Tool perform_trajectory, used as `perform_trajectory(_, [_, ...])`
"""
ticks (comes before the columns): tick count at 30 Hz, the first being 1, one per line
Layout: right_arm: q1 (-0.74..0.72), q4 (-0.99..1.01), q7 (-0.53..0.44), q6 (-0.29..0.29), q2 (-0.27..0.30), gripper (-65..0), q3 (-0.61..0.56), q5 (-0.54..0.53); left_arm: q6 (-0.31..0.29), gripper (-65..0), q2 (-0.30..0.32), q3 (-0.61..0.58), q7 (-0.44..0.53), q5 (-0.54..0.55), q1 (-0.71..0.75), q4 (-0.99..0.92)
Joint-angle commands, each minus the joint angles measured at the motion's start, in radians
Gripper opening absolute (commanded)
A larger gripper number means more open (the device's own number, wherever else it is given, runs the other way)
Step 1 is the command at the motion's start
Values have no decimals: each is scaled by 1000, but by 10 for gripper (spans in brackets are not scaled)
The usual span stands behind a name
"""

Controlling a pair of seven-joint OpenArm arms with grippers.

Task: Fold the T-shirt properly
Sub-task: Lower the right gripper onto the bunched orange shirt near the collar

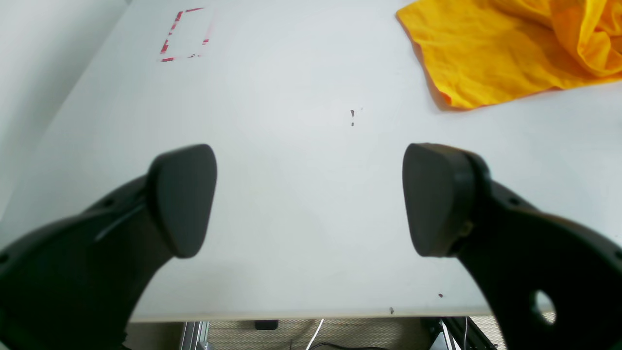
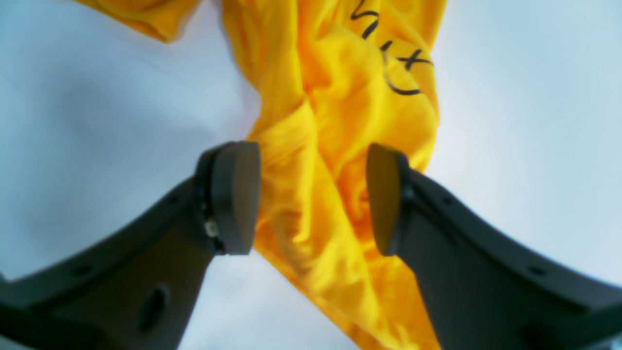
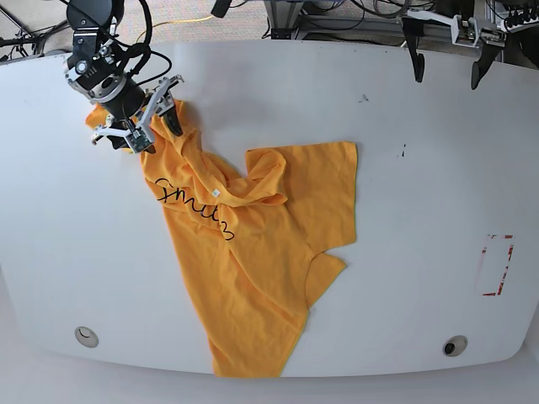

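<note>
Shirt lies crumpled across the table. Right gripper stands half open over its far-left corner, holding nothing; left gripper wide, far right. Regrasp one layer only.

The desk is white with rounded corners. A red tape rectangle, broken in places, marks its surface near one side; the left wrist view shows the same outline far off toward a corner. Small dark specks sit on the bare surface, seen also in the base view, with another mark further back. Two round holes are set into the near edge, one pale and one dark. Beyond the far edge lie cables, one of them yellow, and metal framing. Below the desk edge in the left wrist view, beige floor and a white cable show
</note>
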State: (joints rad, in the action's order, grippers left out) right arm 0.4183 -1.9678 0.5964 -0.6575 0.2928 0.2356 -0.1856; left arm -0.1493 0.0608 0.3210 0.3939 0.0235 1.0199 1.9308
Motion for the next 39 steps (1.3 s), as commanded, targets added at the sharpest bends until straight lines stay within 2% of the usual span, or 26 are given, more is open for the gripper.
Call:
perform_trajectory(1, [20, -14, -20, -11, 23, -249, -31, -16, 6, -85, 4, 7, 32, 5, 14, 14])
perform_trajectory(3, [34, -14, -22, -11, 26, -187, -54, -16, 6, -85, 4, 7, 30, 5, -2, 9])
perform_trajectory(6, [35, -14, -23, -6, 24, -136, -80, 7, 6, -85, 3, 4, -8, 5, -10, -11])
perform_trajectory(11, [12, -11, -37, -5, -22, -135, -86, 145, 6, -85, 6, 2, -65, 6, -28, -11])
perform_trajectory(13, [3, 17, -77, -8, -53, -135, -83, 216, 6, -85, 6, 5, -66, 6, -34, -11])
perform_trajectory(17, [-20, 123, -174, -8, -76, -135, -84, 347, 6, -85, 11, 5, -66, 6, -37, -11])
perform_trajectory(19, [-25, 170, -217, -5, -91, -136, -81, 370, 6, -85, 11, 5, -66, 6, -39, -12])
perform_trajectory(23, [-22, 209, -287, -2, -96, -195, -78, 381, 6, -85, 12, 5, -68, 6, -43, -14])
perform_trajectory(26, [-20, 213, -292, 0, -99, -290, -78, 383, 6, -85, 12, 5, -68, 6, -63, -15])
perform_trajectory(29, [-19, 213, -292, 0, -100, -344, -78, 383, 6, -85, 12, 5, -69, 5, -66, -18])
perform_trajectory(31, [-19, 213, -292, 3, -102, -344, -78, 383, 6, -85, 12, 5, -69, 5, -68, -18])
perform_trajectory(35, [-20, 206, -292, 51, -102, -328, -78, 383, 6, -85, 12, 5, -69, 5, -77, -18])
perform_trajectory(39, [-19, 175, -292, 64, -102, -330, -78, 384, 6, -85, 12, 5, -69, 5, -79, -18])
